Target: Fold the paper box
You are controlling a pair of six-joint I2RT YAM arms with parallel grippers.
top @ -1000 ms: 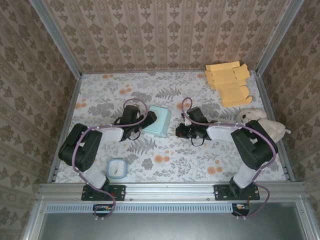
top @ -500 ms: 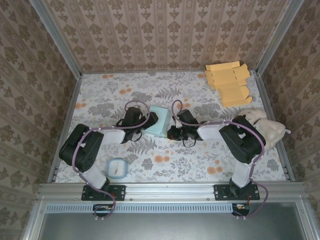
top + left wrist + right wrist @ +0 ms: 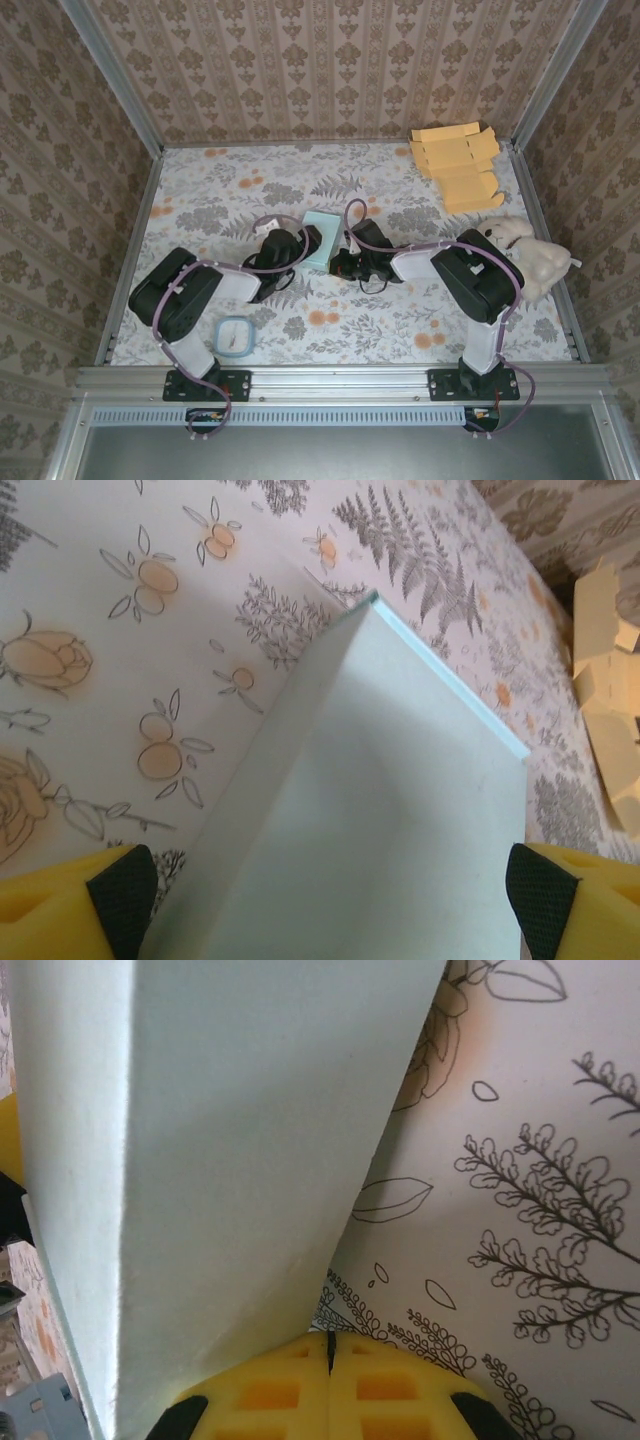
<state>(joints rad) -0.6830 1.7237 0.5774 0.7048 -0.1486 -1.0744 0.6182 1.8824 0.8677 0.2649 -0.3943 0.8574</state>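
Note:
The pale blue-green paper box [image 3: 322, 238] stands in the middle of the flowered table. My left gripper [image 3: 298, 248] is open and reaches in from the box's left. In the left wrist view the box [image 3: 400, 800] fills the gap between the two yellow fingers [image 3: 545, 905], whose black pads sit close to its sides. My right gripper [image 3: 338, 262] is shut, with its joined tips against the lower right side of the box. In the right wrist view the shut yellow fingertips [image 3: 329, 1345] rest at the foot of the box wall [image 3: 230, 1160], where it meets the table.
A stack of flat tan box blanks [image 3: 455, 165] lies at the back right corner, also at the edge of the left wrist view [image 3: 605, 680]. A cream plush toy [image 3: 525, 255] sits at the right edge. A small blue-rimmed dish [image 3: 235, 337] lies near the left arm's base.
My right gripper has slid left up against the box. The box now looks narrower from above and sits slightly further right. My left gripper has followed it to the right.

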